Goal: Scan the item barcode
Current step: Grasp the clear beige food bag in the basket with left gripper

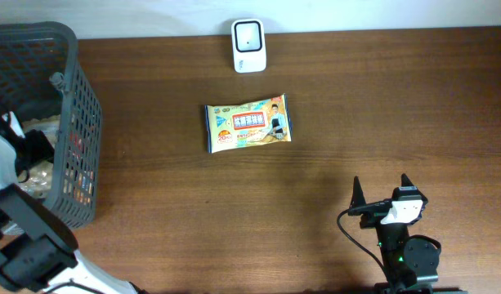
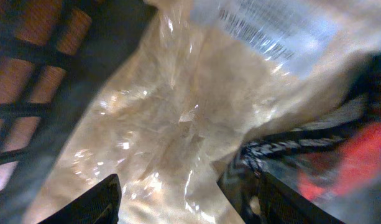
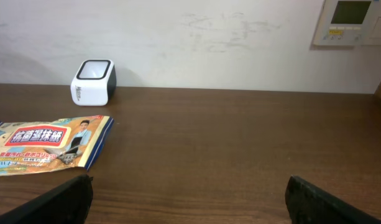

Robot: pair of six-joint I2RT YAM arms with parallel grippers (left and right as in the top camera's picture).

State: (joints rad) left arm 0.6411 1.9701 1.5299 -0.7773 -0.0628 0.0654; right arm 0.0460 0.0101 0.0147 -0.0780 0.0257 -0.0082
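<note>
The basket [image 1: 82, 139] runs off the left edge; inside it the clear bag [image 2: 178, 124] is a blur up close, its barcode [image 2: 258, 34] too smeared to read

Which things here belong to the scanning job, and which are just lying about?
In the job: barcode scanner; clear bag with a barcode, in the basket; left gripper around it.
Lying about: snack packet, likely; wall panel; idle right gripper.

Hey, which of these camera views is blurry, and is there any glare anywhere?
Left wrist view: blurry and too close, glare spots on the clear plastic bag, its barcode smeared. Overhead view: sharp, evenly lit snack packet. Right wrist view: crisp, scanner clear, soft sheen on the table.
</note>
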